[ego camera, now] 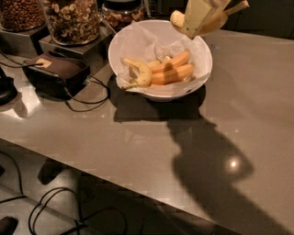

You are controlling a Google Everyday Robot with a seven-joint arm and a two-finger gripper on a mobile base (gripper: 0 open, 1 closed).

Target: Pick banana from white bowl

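Note:
My gripper (198, 20) is at the top of the camera view, above the far rim of the white bowl (158, 95). It is shut on the banana (177, 19), which is clear of the bowl. The banana's pale end sticks out to the left of the gripper and its thin stem (239, 6) points up to the right. The bowl is lined with crinkled white paper and stands on the grey counter (138, 151). A small curled yellow banana (140, 72) and two orange-toned bananas (173, 68) lie in it.
Glass jars of nuts (73, 18) stand on dark bases at the back left. A dark box (55, 71) with cables (87, 106) lies left of the bowl. The counter's front edge runs diagonally across the lower left, with floor and cables below.

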